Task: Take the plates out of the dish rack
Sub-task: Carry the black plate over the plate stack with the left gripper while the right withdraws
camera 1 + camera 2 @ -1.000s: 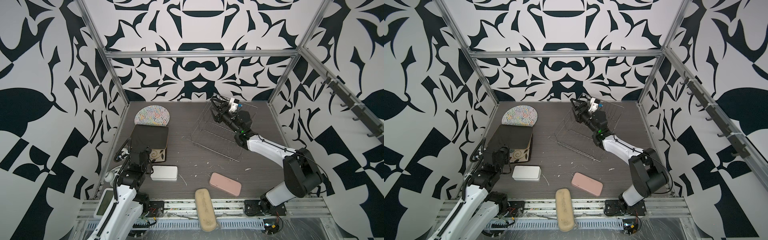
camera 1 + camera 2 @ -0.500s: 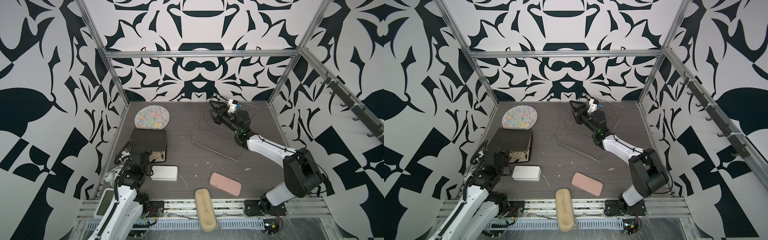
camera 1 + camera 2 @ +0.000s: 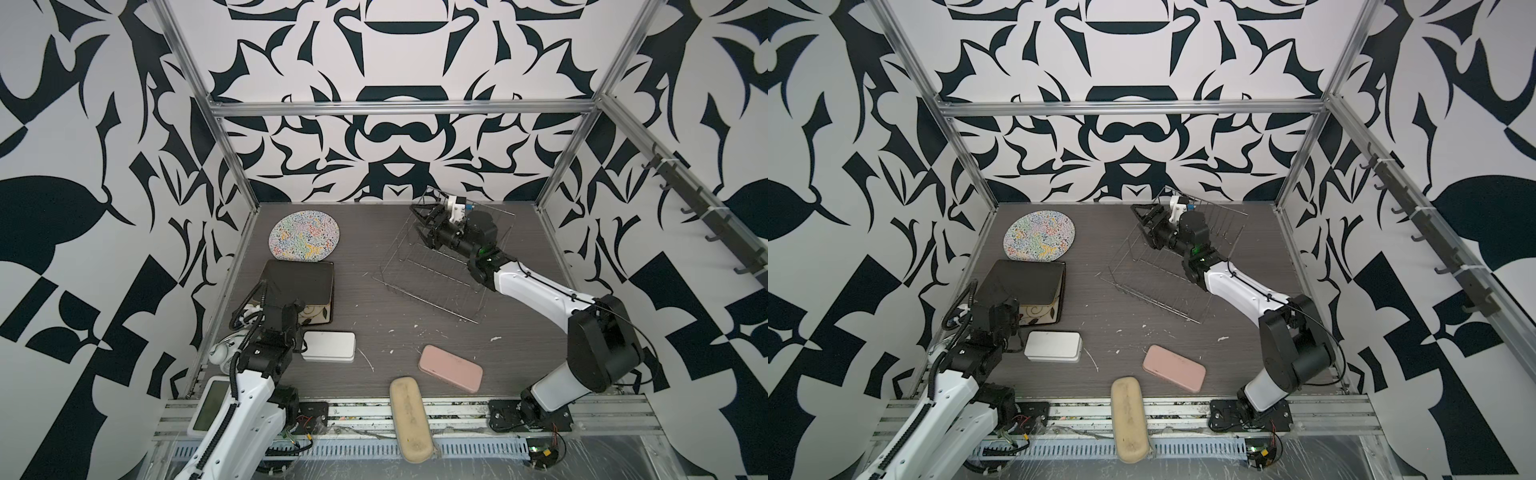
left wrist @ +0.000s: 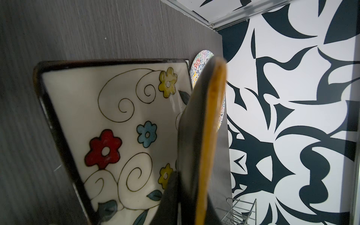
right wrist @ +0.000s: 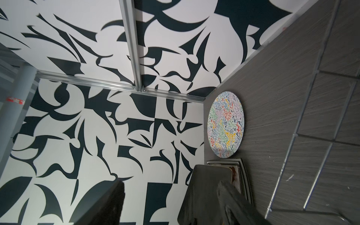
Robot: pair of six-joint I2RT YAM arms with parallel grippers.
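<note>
Left end effector (image 3: pixel 296 306) clamps black plate (image 3: pixel 299 276); right end effector (image 3: pixel 424 222) gaping by dish rack (image 3: pixel 428 274).

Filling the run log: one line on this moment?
left claw: shut on black square plate | right claw: open at empty silver wire dish rack

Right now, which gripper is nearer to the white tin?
Left. The left gripper, shut on the black square plate, sits just beside the white tin; the right gripper, open, hangs over the dish rack, far back.
</note>
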